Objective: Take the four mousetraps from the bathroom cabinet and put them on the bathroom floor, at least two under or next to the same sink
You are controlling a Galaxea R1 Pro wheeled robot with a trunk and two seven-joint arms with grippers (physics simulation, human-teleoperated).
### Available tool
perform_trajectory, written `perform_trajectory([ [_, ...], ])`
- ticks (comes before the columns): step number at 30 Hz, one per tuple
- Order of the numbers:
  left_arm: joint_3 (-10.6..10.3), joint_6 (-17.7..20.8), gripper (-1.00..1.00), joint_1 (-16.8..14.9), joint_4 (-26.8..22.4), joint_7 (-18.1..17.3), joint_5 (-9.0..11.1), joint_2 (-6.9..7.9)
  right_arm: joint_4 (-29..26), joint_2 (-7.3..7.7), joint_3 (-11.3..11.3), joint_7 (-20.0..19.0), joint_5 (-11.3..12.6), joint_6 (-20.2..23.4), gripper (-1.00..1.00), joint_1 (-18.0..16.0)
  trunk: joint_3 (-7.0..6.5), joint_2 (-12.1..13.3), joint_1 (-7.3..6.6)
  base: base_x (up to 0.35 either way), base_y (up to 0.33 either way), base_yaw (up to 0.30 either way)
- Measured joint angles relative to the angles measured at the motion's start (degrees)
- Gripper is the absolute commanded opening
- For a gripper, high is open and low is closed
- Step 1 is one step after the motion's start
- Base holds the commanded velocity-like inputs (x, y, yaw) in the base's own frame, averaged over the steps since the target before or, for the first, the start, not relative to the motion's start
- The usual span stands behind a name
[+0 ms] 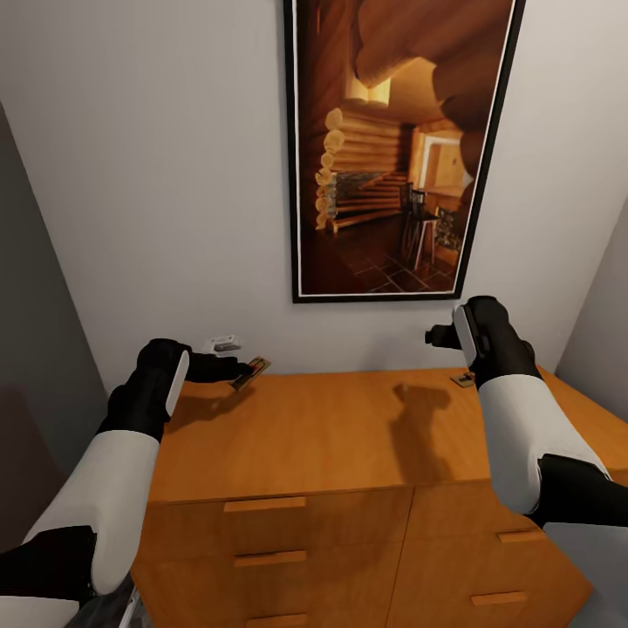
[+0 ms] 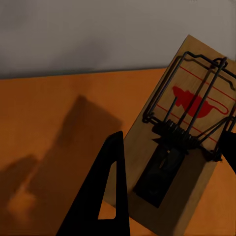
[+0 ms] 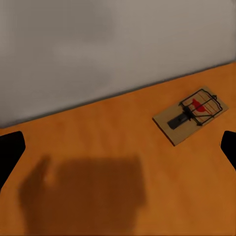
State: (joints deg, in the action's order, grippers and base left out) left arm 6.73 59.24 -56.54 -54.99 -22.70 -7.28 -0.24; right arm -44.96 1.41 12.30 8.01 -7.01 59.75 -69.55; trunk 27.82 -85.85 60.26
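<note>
Head view: mousetrap (image 1: 250, 369) near cabinet (image 1: 331, 436) back edge.

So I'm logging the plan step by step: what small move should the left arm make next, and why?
Probably lift it straight up a little. The left hand has its fingers either side of a mousetrap, which looks tilted off the cabinet top near the wall, so it seems gripped. Raising it would clear the wood before carrying it to the floor.

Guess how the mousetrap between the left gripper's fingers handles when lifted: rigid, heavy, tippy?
The mousetrap is a flat wooden slab, so probably rigid and light. Its thin edges could pivot between the left gripper fingers. The wire frame looks snag-prone.
</note>
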Motion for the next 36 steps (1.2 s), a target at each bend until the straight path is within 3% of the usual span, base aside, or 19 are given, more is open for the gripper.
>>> perform_trajectory([
  [26, 0.01, 0.0, -1.0, 0.0, 0.17, 0.0, -0.03, 0.0, 0.0, -0.15, -0.26, 0.05, 0.02, 0.0, 1.0, 0.03, 0.0, 0.0, 0.01, 0.009, 0.0, 0.0],
  [36, -0.05, -0.08, -1.0, 0.02, 0.18, 0.05, -0.01, -0.05, 0.0, -0.16, -0.18, 0.02, 0.05, 0.0, 1.0, 0.04, 0.0, 0.0, 0.0, 0.16, 0.0, 0.0],
])
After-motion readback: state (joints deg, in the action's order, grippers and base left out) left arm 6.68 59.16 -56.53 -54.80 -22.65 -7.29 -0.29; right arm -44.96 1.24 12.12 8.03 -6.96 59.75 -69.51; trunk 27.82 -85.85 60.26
